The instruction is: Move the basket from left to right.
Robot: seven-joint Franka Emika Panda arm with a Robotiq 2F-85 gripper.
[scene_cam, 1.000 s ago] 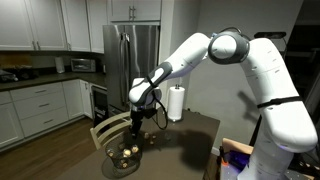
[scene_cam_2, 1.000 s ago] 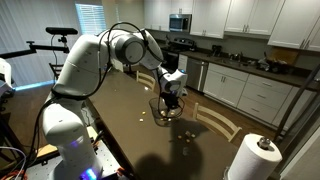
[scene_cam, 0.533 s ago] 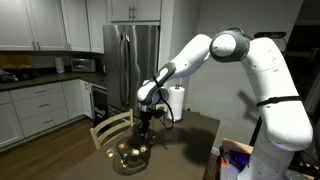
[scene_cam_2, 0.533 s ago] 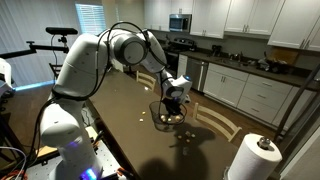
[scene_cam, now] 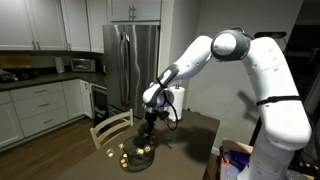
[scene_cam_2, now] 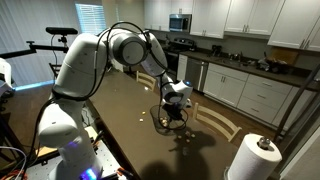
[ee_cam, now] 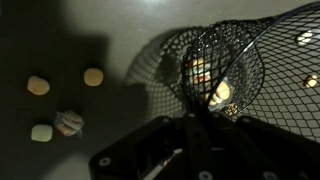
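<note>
The basket (ee_cam: 252, 66) is a round bowl of dark grey wire mesh. In the wrist view it fills the upper right, and its rim runs down between my gripper's (ee_cam: 200, 132) dark jaws, which are shut on it. In both exterior views the basket (scene_cam: 137, 158) (scene_cam_2: 171, 121) hangs tilted just under the gripper (scene_cam: 148, 130) (scene_cam_2: 176, 104), at or barely above the dark table. Small yellowish pieces show through the mesh inside it.
Several small yellowish pieces (ee_cam: 66, 104) (scene_cam: 122, 152) lie loose on the table beside the basket. A white paper-towel roll (scene_cam: 177, 102) (scene_cam_2: 259, 158) stands upright on the table. A wooden chair (scene_cam: 108, 130) (scene_cam_2: 216, 119) is pushed against the table's edge.
My gripper has carried the basket sideways across the table, slightly to the right in the first exterior view. The grip is unchanged.
</note>
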